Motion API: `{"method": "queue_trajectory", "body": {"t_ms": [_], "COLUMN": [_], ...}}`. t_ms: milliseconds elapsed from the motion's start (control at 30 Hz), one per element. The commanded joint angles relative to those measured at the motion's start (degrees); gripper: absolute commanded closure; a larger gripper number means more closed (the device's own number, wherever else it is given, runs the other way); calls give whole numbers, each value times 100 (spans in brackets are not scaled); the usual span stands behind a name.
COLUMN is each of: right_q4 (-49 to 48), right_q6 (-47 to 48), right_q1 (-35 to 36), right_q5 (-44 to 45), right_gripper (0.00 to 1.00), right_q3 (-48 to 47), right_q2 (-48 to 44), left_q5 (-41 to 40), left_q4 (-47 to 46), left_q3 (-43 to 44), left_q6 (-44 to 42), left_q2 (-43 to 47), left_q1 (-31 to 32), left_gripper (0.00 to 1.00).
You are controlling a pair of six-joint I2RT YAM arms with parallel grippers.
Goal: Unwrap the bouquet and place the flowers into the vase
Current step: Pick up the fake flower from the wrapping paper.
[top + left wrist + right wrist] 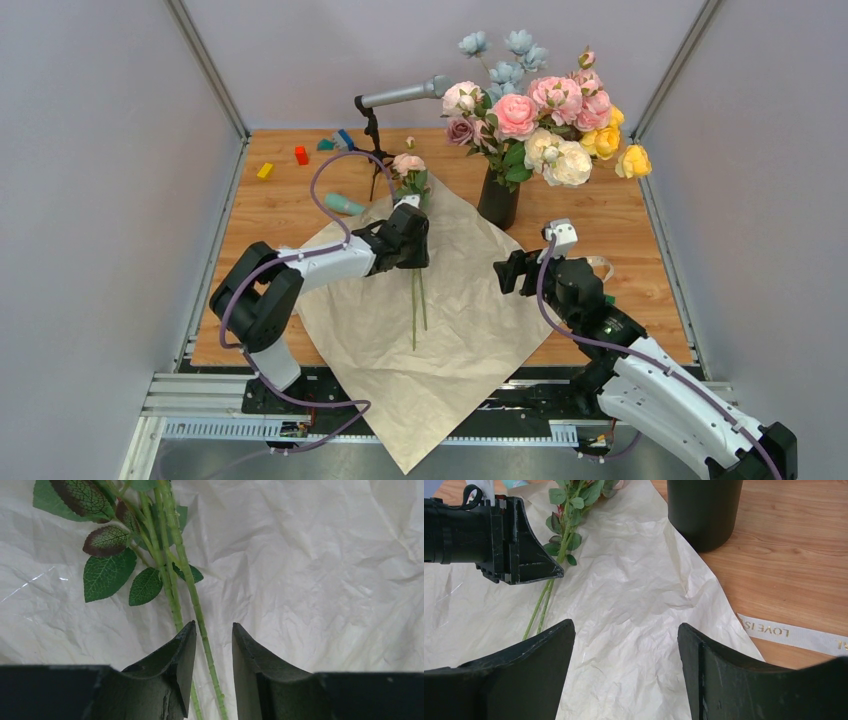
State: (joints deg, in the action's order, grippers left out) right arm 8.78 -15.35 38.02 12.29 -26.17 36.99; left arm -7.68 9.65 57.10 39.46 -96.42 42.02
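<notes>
From above, creased beige paper lies spread on the wood counter, its near corner overhanging the edge and bare wood on both sides. The dark vase, crowded with blooms, stands just beside it.

Left wrist: the left fingers, parted, straddle one leafy stem of the flowers lying on the paper.

Right wrist: the right fingers gape empty.

vase top cut off, ribbon lettering cropped

left arm: stretched forward and inward, wrist tipped down
left gripper: jaws narrowed, gap between
right arm: elbow bent, forearm angled inward
right gripper: jaws wide apart
</notes>
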Motion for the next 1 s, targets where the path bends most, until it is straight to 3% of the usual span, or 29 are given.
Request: {"method": "queue_trajectory", "body": {"t_ms": [0, 467, 700, 967], "right_q4": [-73, -73, -54, 1], "right_q6": [4, -11, -37, -143], "right_q1": [12, 12, 12, 12], "right_q5": [-38, -19, -10, -21], "right_gripper": [24, 27, 27, 27], "right_q3": [-46, -31, -58, -145], "right_q2": [9, 43, 27, -79], "left_q5": [-302, -187, -99, 422], "left_q4": [88, -67, -259, -1700], "left_q3": [270, 332, 214, -852], "left_q6": [-111, -93, -60, -155], "left_q2": [-134, -415, -289, 775], "left_q1": [51, 61, 57, 69], "left_gripper": [60, 70, 100, 100]}}
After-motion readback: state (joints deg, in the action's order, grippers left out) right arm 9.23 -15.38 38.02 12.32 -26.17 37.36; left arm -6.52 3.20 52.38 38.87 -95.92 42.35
